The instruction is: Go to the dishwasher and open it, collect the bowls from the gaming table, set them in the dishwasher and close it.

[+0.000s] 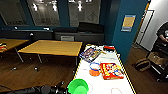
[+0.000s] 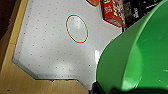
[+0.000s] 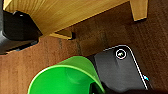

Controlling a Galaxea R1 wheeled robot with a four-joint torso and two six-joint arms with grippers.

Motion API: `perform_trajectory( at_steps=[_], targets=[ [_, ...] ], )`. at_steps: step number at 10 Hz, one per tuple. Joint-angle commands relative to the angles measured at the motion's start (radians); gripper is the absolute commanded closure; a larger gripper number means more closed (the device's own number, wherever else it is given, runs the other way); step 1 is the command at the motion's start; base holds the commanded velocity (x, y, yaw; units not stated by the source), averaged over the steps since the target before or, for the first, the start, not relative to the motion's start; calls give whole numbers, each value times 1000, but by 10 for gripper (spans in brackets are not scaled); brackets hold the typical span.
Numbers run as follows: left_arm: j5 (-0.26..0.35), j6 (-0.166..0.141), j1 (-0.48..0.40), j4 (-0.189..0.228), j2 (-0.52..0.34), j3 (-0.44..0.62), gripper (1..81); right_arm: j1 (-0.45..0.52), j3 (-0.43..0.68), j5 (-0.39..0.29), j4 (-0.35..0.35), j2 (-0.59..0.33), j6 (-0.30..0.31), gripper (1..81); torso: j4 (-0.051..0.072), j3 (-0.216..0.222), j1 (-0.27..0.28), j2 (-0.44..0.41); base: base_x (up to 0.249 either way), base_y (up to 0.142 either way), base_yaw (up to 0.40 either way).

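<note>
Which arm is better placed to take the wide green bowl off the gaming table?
Likely left. The left arm reaches to the wide green bowl at the gaming table's near end, and its wrist view has the bowl close above the white top. The right wrist view faces wooden floor.

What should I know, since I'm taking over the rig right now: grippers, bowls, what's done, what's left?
Left gripper: at the wide green bowl, by the gaming table's near left edge; grip unclear.
Right gripper: close to a green bowl above the wooden floor; grip unclear.
Orange bowl: mid-table, beside the red board-game box.
Done: robot stands at the table.
Left: collect the orange bowl, load the bowls into the dishwasher, close it.
</note>
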Motion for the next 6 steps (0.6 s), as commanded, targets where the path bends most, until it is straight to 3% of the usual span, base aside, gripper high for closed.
perform_trajectory(
  at_steps=[1, 2, 3, 4, 6],
  targets=[
    [-47, 86, -9, 1, -65, 51, 811, 87, 22, -26, -17, -29, 2, 811, 0, 0, 0, 0, 0, 0, 0],
    [-79, 112, 30, 0, -86, 59, 811, 109, 45, -27, -17, -24, 3, 811, 0, 0, 0, 0, 0, 0, 0],
    [-102, 128, 57, 0, -105, 79, 811, 132, 71, -32, -20, -26, 3, 811, 0, 0, 0, 0, 0, 0, 0],
    [-120, 142, 71, 0, -131, 113, 811, 151, 98, -79, -22, -29, 5, 811, 0, 0, 0, 0, 0, 0, 0],
    [-157, 165, 93, 1, -174, 172, 811, 147, 100, -87, -22, -29, 3, 811, 0, 0, 0, 0, 0, 0, 0]
  ],
)
